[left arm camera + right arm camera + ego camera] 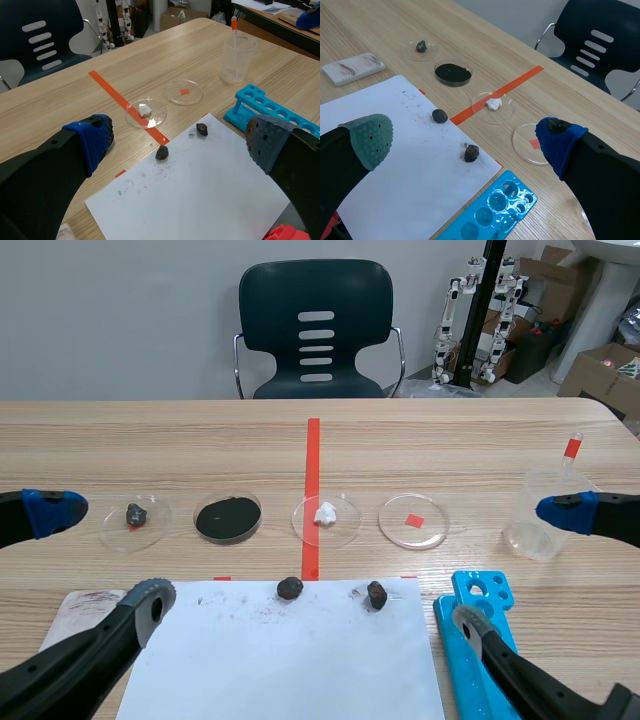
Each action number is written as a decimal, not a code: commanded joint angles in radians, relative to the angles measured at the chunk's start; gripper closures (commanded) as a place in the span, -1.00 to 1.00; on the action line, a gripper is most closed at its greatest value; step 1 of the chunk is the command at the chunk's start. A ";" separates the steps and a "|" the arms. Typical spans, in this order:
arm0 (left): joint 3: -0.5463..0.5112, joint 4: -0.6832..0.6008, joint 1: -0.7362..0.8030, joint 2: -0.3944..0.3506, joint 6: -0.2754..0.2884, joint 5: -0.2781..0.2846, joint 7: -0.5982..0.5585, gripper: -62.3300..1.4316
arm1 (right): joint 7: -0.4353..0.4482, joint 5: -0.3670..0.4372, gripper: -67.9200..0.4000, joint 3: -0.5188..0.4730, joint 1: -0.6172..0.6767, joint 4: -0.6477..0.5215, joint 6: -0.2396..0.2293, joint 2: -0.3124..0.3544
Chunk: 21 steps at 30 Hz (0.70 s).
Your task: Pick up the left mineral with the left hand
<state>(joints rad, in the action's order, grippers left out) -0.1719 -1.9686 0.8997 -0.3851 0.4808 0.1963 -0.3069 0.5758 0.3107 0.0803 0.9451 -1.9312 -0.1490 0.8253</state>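
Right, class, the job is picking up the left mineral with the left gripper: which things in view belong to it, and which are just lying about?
Belong to the job: left mineral; left gripper, open; white paper under the mineral.
Lying about: right mineral; white-lump dish; plastic cup; blue rack; right gripper, open.

My left end effector (100, 555) sits low at my left side, its two fingers spread wide with nothing between them. My right end effector (518, 568) sits just as low at my right side, fingers equally far apart, pads bare, gripping nothing.
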 commanded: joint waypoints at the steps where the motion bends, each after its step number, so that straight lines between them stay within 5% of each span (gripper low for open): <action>1: 0.002 -0.006 0.000 0.002 0.002 0.013 -0.014 -0.80 | 0.015 0.011 -0.75 -0.009 -0.009 -0.020 0.004 0.003; 16: 0.002 -0.007 -0.003 0.002 0.002 0.026 -0.016 -0.80 | 0.014 0.011 -0.75 -0.009 -0.009 -0.020 0.004 0.003; 21: 0.002 -0.007 -0.003 0.002 0.002 0.021 0.093 -0.80 | 0.014 0.011 -0.75 -0.009 -0.009 -0.020 0.008 0.003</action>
<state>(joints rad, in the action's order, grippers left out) -0.1719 -1.9686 0.8978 -0.3855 0.4805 0.2073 -0.2081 0.5755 0.3107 0.0803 0.9451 -1.9312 -0.1452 0.8253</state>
